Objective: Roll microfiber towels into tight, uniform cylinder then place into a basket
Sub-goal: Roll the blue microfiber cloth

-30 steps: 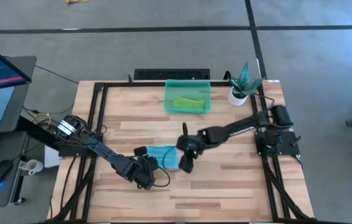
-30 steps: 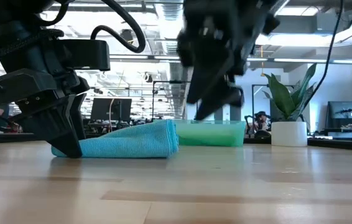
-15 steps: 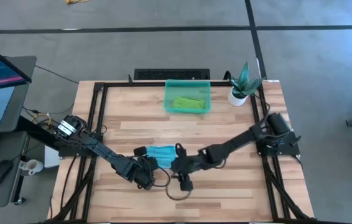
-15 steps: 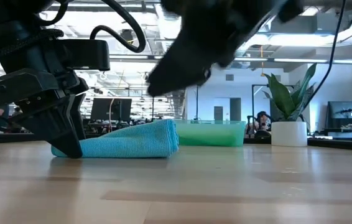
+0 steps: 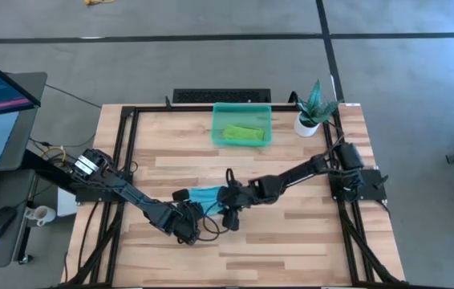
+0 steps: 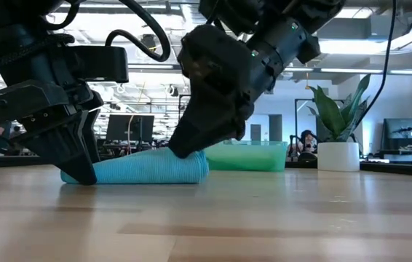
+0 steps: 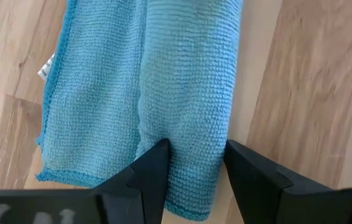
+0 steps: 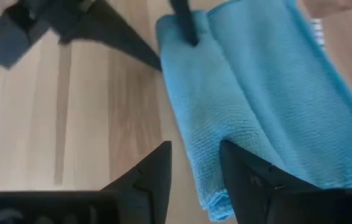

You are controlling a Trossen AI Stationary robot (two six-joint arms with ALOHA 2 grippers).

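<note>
While left gripper (image 7: 194, 158) pinches turquoise towel (image 7: 163, 81).

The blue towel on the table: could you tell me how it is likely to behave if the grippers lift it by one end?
The blue towel looks like soft woven cloth, so it would probably droop rather than stay stiff. It is only loosely rolled, with a flat flap beside the roll, so it may well unroll. The left gripper straddles one end of the roll, fingers dimpling it, so it likely compresses easily.
</note>
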